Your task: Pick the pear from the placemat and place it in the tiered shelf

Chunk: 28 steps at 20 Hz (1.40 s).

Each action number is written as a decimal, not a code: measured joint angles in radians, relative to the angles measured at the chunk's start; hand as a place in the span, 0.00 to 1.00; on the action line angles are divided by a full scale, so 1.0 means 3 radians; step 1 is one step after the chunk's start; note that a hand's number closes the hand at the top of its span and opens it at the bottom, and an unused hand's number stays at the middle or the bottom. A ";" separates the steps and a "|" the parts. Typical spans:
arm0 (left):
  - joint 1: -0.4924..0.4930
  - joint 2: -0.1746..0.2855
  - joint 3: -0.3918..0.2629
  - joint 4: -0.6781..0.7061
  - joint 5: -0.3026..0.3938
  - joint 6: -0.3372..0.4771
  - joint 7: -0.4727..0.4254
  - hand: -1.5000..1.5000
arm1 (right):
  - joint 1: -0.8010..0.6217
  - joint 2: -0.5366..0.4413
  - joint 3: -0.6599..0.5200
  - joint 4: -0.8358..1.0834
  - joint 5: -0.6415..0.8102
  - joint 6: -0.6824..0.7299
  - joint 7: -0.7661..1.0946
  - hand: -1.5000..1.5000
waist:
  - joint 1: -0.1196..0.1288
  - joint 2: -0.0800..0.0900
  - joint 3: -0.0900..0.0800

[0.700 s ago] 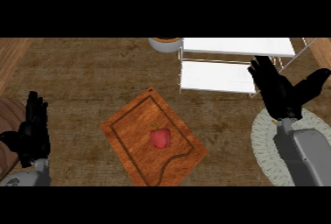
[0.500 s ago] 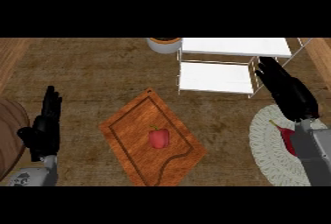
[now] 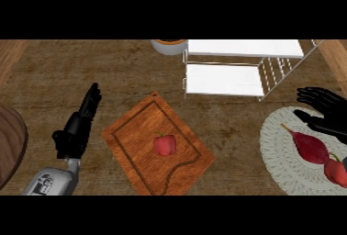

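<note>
While the right hand [image 3: 327,112] hangs over the top edge of the placemat [image 3: 277,156], fingers loosely spread and nothing in them, the head view puts the target just below it. The pear [image 3: 310,148], as I read it, is the long tapered dark-red fruit lying on its side on the mat, narrow end toward the hand. Here's the catch: a round red fruit [image 3: 336,170] sits just beside its fat end, maybe touching, and it is half cut off by the view's right edge. A hand coming down a touch too low could close on the wrong one, or knock the neighbour and send the pear rolling across the mat. That tapered shape looks ready to squirt out of a grasp taken near the thin end, so the belly is the safer hold. Then comes the carry to the shelf [image 3: 224,79], up and to the left. The upper tier overhangs the lower one and wire runs down the right side, so a low or wide approach could clip either. Over the counter [image 3: 68,69], the left hand [image 3: 78,126] is held out with straight fingers and holds nothing, beside the cutting board [image 3: 136,137]. A red pepper [image 3: 165,145] sits on that board, one more red thing to mistake for the pear.
</note>
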 measured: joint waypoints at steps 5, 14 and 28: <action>-0.0180 -0.0017 -0.0104 0.0018 -0.0020 -0.0118 0.0172 0.50 | 0.0002 -0.0054 -0.0391 0.0772 -0.0112 0.0311 -0.0738 0.00 | 0.0084 -0.0021 -0.0001; -0.0205 -0.0090 -0.0205 -0.0020 -0.0046 -0.0191 0.0261 0.50 | -0.0188 -0.0638 -0.0279 0.1431 0.0196 0.1522 -0.1212 0.00 | 0.0181 -0.0052 -0.0011; -0.0211 -0.0099 -0.0152 0.0007 -0.0102 -0.0232 0.0290 0.50 | -0.0608 -0.1292 0.0572 0.1090 0.1386 0.1623 -0.1304 0.00 | 0.0158 -0.0080 -0.0026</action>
